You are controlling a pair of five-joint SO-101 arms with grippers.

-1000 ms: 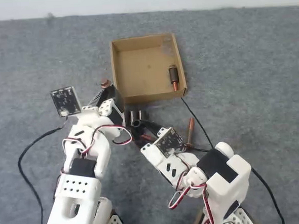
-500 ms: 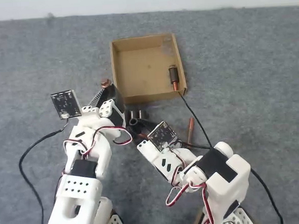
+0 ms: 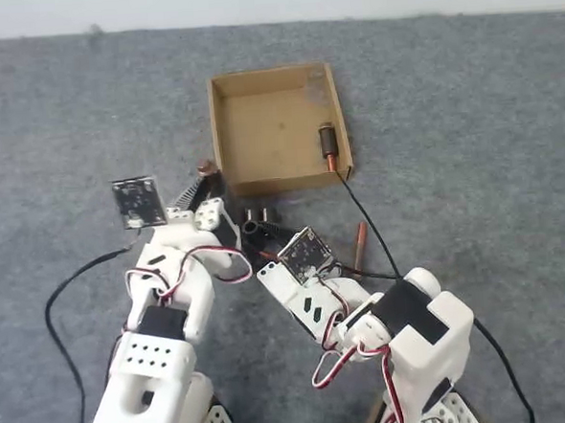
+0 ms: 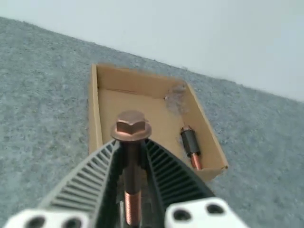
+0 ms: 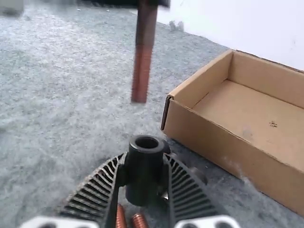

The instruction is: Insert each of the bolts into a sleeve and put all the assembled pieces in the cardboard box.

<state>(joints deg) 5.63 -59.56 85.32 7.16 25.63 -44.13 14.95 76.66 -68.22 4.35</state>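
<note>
1. My right gripper [image 5: 144,159]: fingers clamped on a black sleeve [image 5: 144,171], which is upright with its open bore facing up, in front of the cardboard box [image 5: 213,128]

2. My left gripper [image 4: 132,149]: fingers clamped on the shank of a copper bolt [image 4: 131,127], hex head up and threaded end down. In the right wrist view that shank hangs above the sleeve's mouth, apart from it and slightly off line

3. Below my right gripper: 2 copper threaded ends [image 5: 137,221] on the grey carpet [image 3: 468,114], cut off at the edge

4. 1 loose bolt [image 3: 360,245] lying on the carpet beside my right arm

5. 2 spare sleeves [image 3: 247,216], dark, near the box's front wall

6. The cardboard box is open-topped and holds 1 assembled piece [image 3: 328,147], a bolt in a sleeve, lying beside the right-hand wall
</note>
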